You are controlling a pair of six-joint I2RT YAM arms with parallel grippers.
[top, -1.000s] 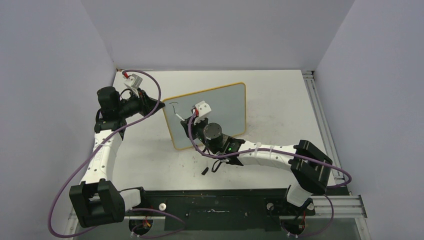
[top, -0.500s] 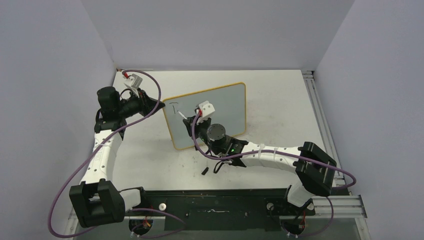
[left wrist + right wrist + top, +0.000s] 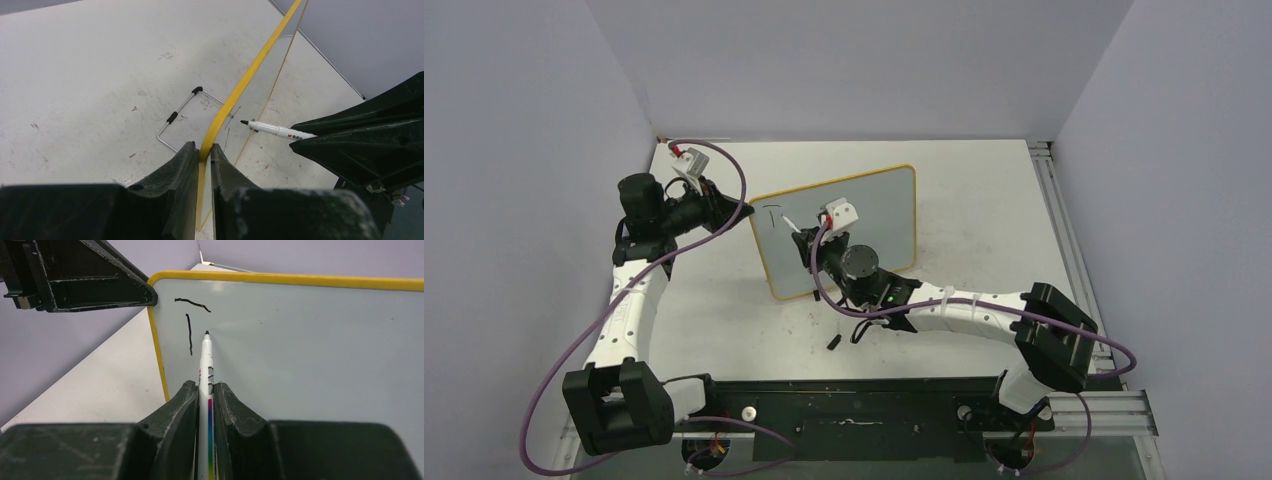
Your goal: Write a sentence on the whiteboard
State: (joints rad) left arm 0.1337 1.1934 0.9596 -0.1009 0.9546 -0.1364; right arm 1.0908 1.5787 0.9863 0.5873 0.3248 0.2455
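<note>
A finished T [image 3: 190, 335] opens the sentence [image 3: 193, 302] on the whiteboard [image 3: 310, 355], just ahead-left of the right pincer [image 3: 205, 390], which is clamped on the marker [image 3: 205, 357] and has shifted right for the next letter. The left pincer [image 3: 202, 150] clamps the board's yellow frame [image 3: 235, 95].

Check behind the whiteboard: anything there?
A bent wire stand with black sleeves, on the table behind the whiteboard. The top view cannot show it: the board covers it.
</note>
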